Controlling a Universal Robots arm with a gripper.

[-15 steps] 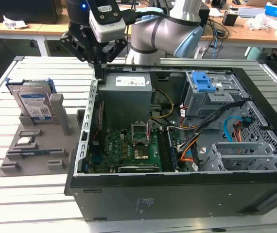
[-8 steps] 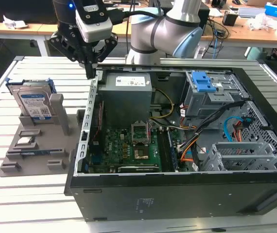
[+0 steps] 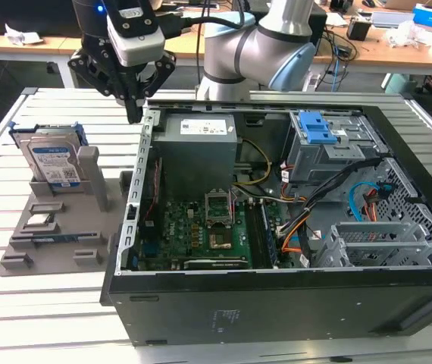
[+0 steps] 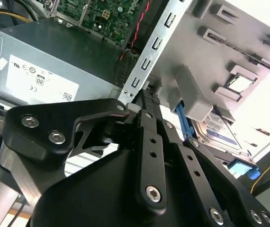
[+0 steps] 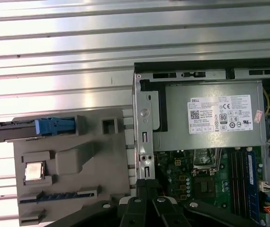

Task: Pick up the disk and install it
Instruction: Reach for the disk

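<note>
The disk (image 3: 53,163), a silver-grey drive with a white-and-blue label and a blue bracket, stands on edge in a slot at the back of a grey holder (image 3: 49,227), on the exterior view's left. It appears edge-on in the first wrist view (image 5: 26,128) and beside a grey post in the second wrist view (image 4: 222,130). My gripper (image 3: 133,114) hangs shut and empty over the back corner of the open computer case (image 3: 277,303), between the disk and the case wall. The closed fingertips (image 5: 147,182) sit just above that wall's rim, and they show in the second wrist view too (image 4: 147,97).
Inside the case a grey power-supply box (image 3: 198,144) lies at the back, next to the gripper. A drive cage with a blue latch (image 3: 318,129) sits toward the exterior view's right, with the motherboard (image 3: 201,231) and cables in front. The slatted metal table (image 3: 49,318) carries everything.
</note>
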